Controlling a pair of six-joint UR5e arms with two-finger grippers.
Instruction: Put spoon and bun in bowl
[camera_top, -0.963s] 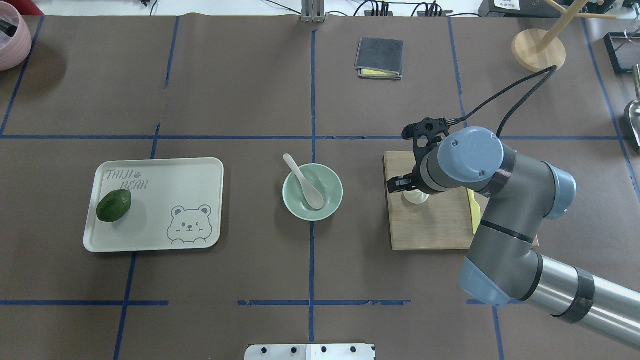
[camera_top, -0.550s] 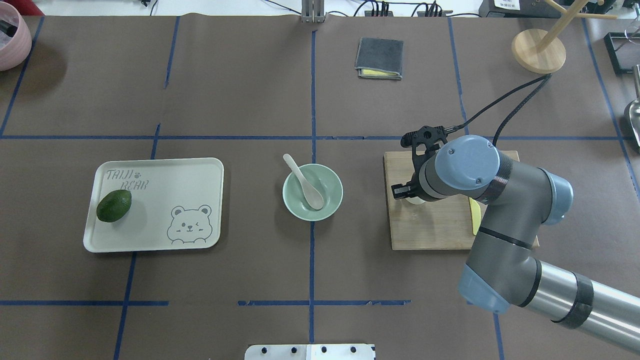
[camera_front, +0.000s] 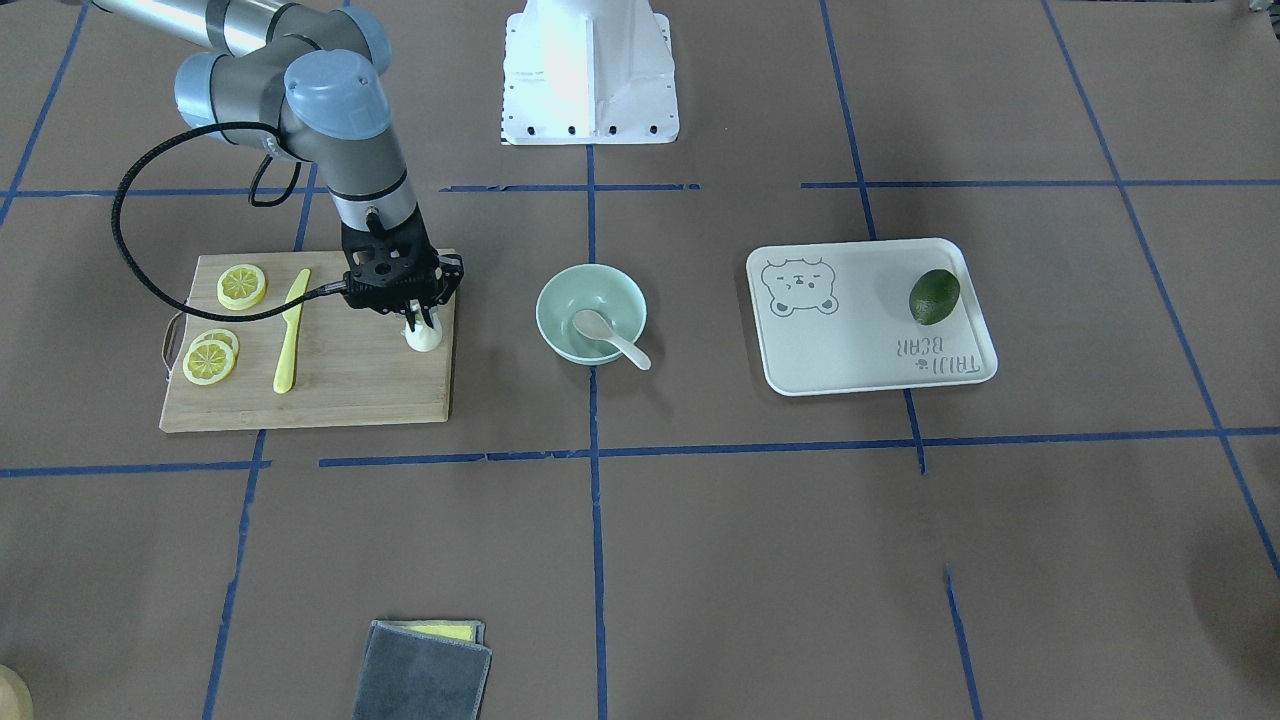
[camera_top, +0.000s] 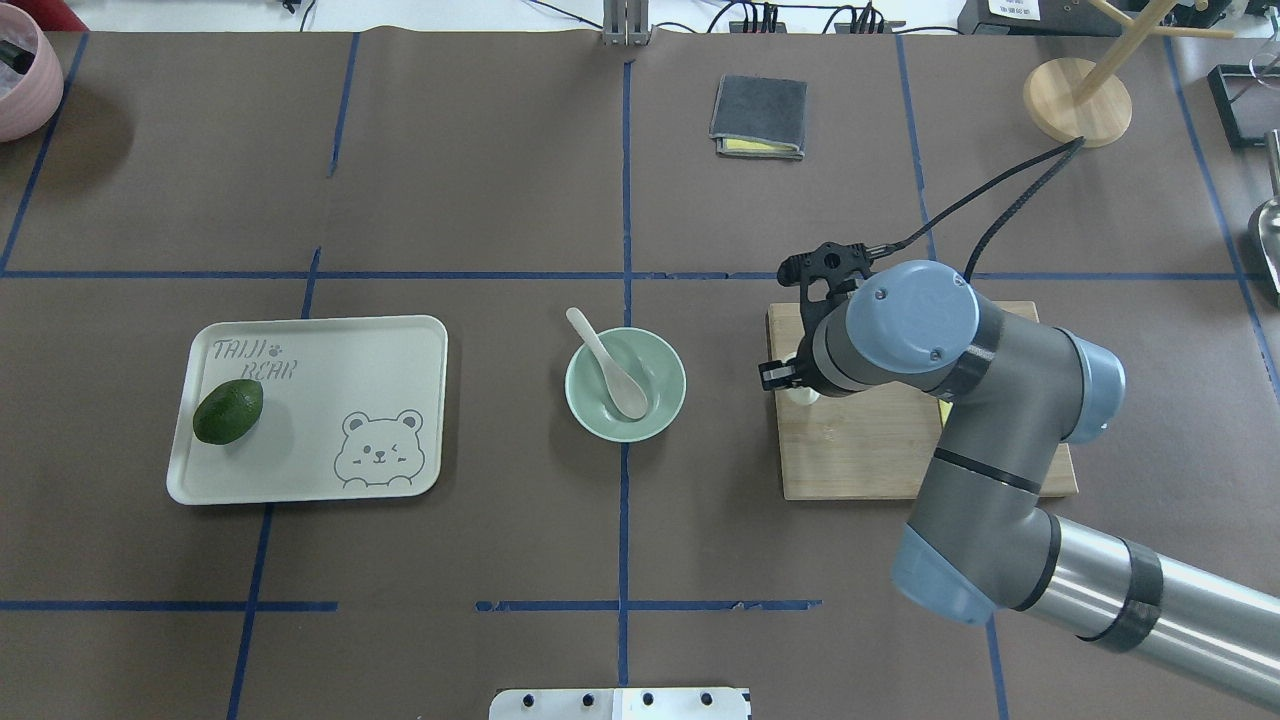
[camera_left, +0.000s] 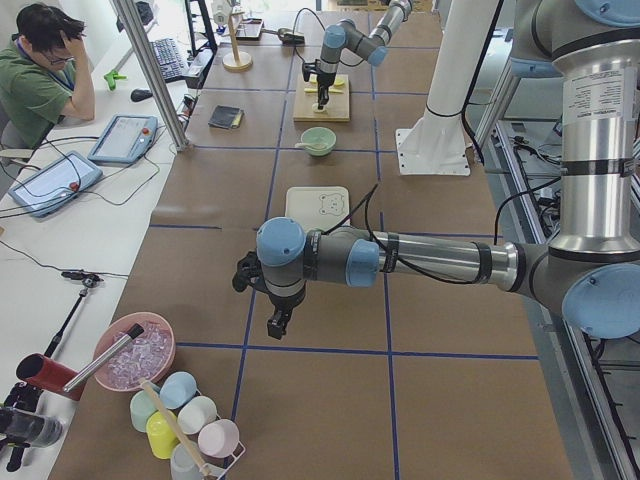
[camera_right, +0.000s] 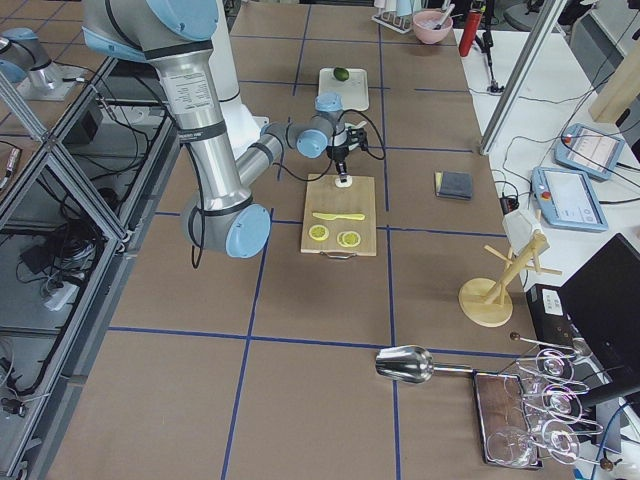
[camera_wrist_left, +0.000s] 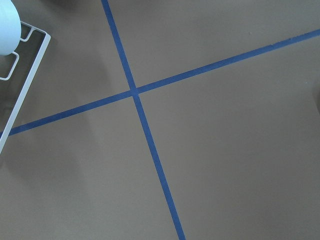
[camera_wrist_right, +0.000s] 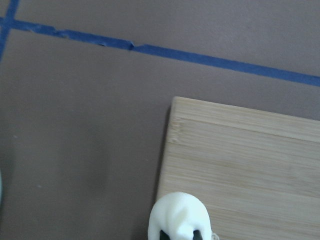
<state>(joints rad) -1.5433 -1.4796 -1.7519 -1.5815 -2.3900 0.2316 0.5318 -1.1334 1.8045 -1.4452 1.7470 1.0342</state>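
The white bun (camera_front: 424, 338) is pinched between my right gripper's (camera_front: 417, 322) fingers at the cutting board's (camera_top: 860, 450) edge nearest the bowl. In the right wrist view the bun (camera_wrist_right: 179, 216) fills the bottom, with dark fingertips (camera_wrist_right: 164, 235) pressed into it. The mint-green bowl (camera_top: 668, 402) stands at the table's middle. The off-white spoon (camera_top: 612, 372) lies in it, with its handle sticking out over the rim. My left gripper (camera_left: 278, 322) hangs over bare table far away; I cannot tell whether it is open.
Lemon slices (camera_front: 242, 286) and a yellow knife (camera_front: 290, 330) lie on the board. A white bear tray (camera_top: 330, 410) holds a green fruit (camera_top: 228, 411). A grey cloth (camera_top: 759, 116) and a wooden stand (camera_top: 1077, 98) are at the far side.
My right arm dipped onto the bun, then moved toward the bowl with it. The bun has shifted to the board's edge. Bowl and spoon have not moved.
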